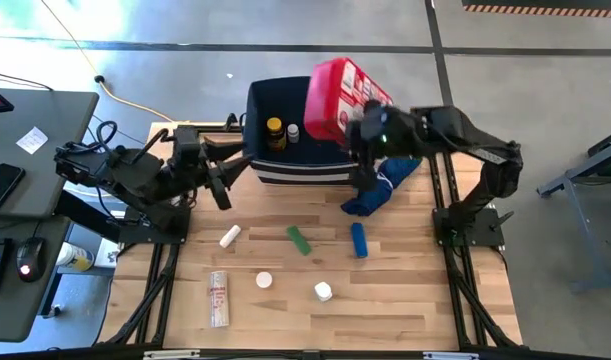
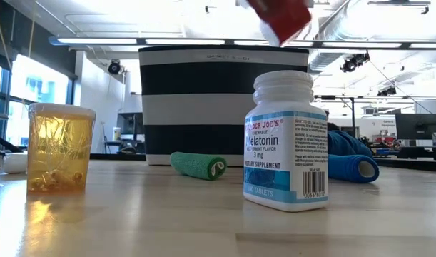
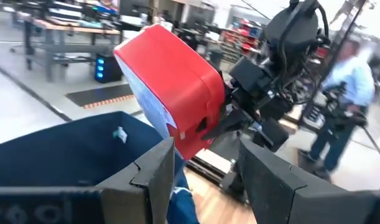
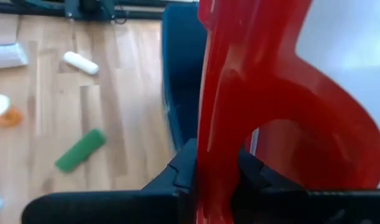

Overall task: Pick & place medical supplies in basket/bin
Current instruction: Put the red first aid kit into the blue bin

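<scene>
The navy-blue bin (image 1: 295, 165) (image 2: 223, 103) stands at the table's far middle, with an amber yellow-capped bottle (image 1: 275, 133) and a small white bottle (image 1: 293, 132) inside. My right gripper (image 1: 363, 122) is shut on the red-and-white first aid case (image 1: 340, 95) (image 3: 171, 87), which hangs in the air above the bin's right end. The case's lower tip (image 2: 282, 18) shows above the bin's rim. My left gripper (image 1: 223, 185) (image 3: 208, 180) is open beside the bin's left near corner. Whether it touches the bin, I cannot tell. My right gripper pinches the case between its two fingers at a red looped handle part (image 4: 217, 168). The fingers (image 4: 183, 177) come from the table's right side. The case is lifted clear, tilted, over the bin's right end.
On the table near the bin lie a white tube (image 1: 230, 236), green packet (image 1: 299, 240), blue packet (image 1: 359, 240), flat pale box (image 1: 218, 298), amber container (image 2: 59, 146) and white bottle (image 1: 323, 291) (image 2: 285, 143). A royal-blue bundle (image 1: 380, 185) lies under the right arm. A person (image 3: 345, 93) stands beyond.
</scene>
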